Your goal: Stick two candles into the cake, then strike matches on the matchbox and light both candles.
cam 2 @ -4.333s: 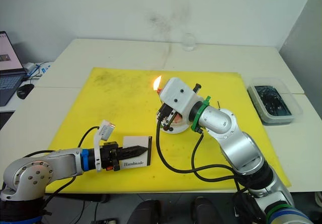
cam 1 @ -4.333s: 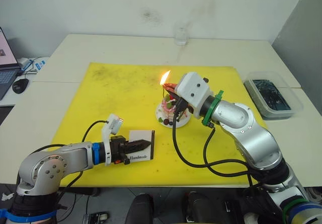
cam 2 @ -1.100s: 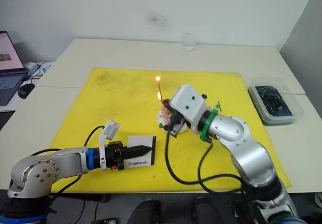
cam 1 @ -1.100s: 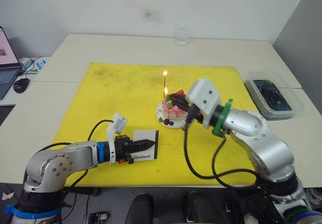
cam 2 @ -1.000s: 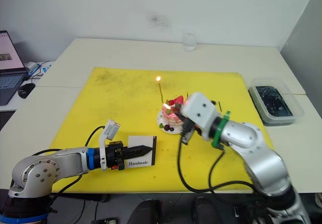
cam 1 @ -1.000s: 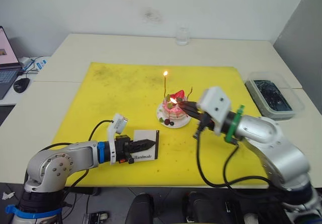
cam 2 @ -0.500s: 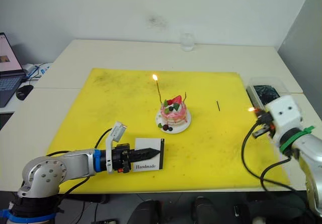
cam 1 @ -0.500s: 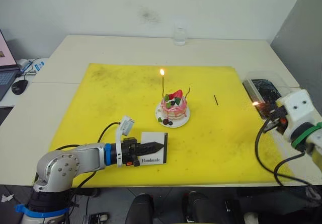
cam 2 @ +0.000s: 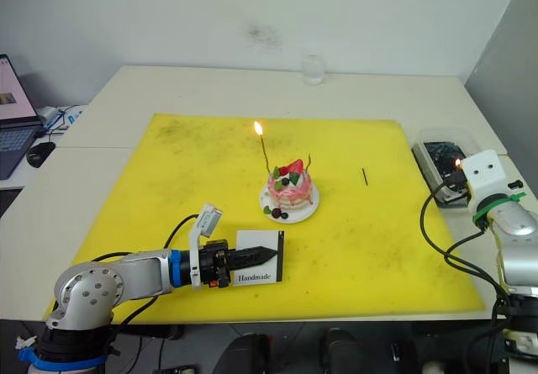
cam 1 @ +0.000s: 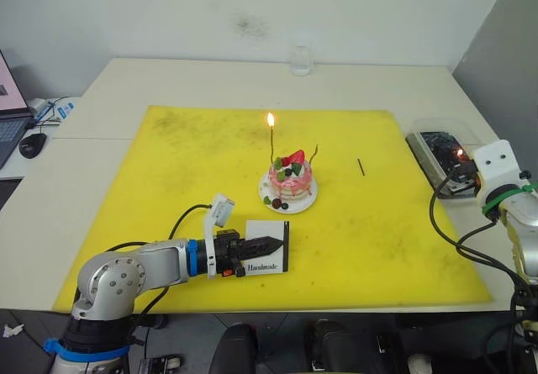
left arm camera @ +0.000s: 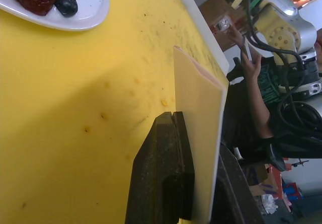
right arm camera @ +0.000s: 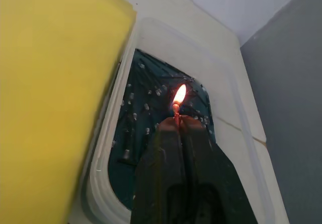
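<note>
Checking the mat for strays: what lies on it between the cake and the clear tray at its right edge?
In the left eye view, one short dark match lies on the yellow mat between the cake and the clear tray.

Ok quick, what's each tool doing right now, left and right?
Left tool: closed on the matchbox.
Right tool: closed on a burning match, over the plastic tray.

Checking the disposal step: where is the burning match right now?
The match is pinched in the right pincer, over the clear tray off the yellow mat's right edge.
</note>
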Motion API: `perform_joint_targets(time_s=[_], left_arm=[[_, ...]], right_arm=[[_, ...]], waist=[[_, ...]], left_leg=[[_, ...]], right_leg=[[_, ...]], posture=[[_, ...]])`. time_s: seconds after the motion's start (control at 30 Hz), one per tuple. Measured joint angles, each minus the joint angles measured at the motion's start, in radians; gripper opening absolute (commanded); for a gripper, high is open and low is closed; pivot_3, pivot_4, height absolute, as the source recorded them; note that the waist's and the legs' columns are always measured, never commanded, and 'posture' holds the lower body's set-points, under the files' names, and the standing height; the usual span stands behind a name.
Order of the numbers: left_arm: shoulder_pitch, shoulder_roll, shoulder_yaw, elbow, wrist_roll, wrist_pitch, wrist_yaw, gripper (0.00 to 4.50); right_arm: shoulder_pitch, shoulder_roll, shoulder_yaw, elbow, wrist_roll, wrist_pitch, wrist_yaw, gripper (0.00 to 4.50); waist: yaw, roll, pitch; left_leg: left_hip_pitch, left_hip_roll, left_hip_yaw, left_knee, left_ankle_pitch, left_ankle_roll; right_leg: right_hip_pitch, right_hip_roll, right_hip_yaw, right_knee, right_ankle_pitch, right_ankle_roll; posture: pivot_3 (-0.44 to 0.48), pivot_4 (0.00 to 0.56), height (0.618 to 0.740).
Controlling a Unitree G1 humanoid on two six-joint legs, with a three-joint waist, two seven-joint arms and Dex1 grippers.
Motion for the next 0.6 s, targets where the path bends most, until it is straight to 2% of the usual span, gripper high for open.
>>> perform_joint_targets(time_s=[0.07, 0.17, 0.27, 0.4, 0.43, 0.6], left_arm=[[0.000, 0.000, 0.000, 0.000, -0.004, 0.000, 0.002, 0.00], [0.000, 0.001, 0.000, -0.001, -0.010, 0.000, 0.004, 0.00], [0.000, 0.003, 0.000, -0.001, -0.010, 0.000, 0.009, 0.00], [-0.002, 0.004, 0.000, 0.000, -0.010, 0.000, 0.011, 0.00], [-0.004, 0.004, 0.000, 0.000, -0.010, -0.001, 0.011, 0.00], [-0.009, 0.006, 0.003, 0.000, -0.012, -0.001, 0.019, 0.00]], right_arm=[[-0.023, 0.001, 0.016, 0.065, -0.022, -0.055, -0.014, 0.69], [-0.052, 0.008, 0.022, 0.134, -0.034, -0.110, -0.053, 1.73], [-0.050, 0.008, 0.018, 0.125, -0.037, -0.129, -0.079, 2.78], [-0.010, 0.008, -0.016, 0.029, -0.027, -0.117, -0.095, 4.33], [0.004, 0.008, -0.028, -0.021, -0.017, -0.098, -0.091, 4.47], [0.099, 0.036, -0.076, -0.424, 0.138, 0.051, -0.004, 4.47]], waist=[[0.000, 0.000, 0.000], [0.000, 0.000, 0.000], [0.000, 0.000, 0.000], [0.001, 0.000, 0.000], [0.000, 0.001, 0.000], [0.000, 0.002, 0.000]], left_leg=[[0.000, 0.000, 0.000, 0.000, 0.000, 0.000], [0.000, 0.000, 0.000, 0.000, 0.000, 0.000], [0.000, 0.000, 0.000, 0.000, 0.000, 0.000], [0.000, 0.001, 0.000, 0.000, 0.000, 0.000], [0.000, 0.001, 0.000, 0.000, 0.000, 0.000], [0.001, 0.002, -0.002, 0.000, 0.000, 0.000]], right_leg=[[0.000, 0.000, 0.000, 0.000, 0.000, 0.000], [0.000, 0.000, 0.001, 0.000, 0.000, 0.000], [0.000, 0.000, 0.000, 0.000, 0.000, 0.000], [0.000, 0.000, 0.000, 0.000, 0.000, 0.000], [0.000, 0.000, 0.000, 0.001, 0.000, 0.000], [0.001, 0.000, -0.001, 0.001, 0.000, 0.000]], posture=[[0.000, 0.150, 0.740], [0.000, 0.150, 0.740], [0.000, 0.150, 0.740], [0.000, 0.150, 0.740], [0.000, 0.150, 0.740], [0.000, 0.150, 0.740]])
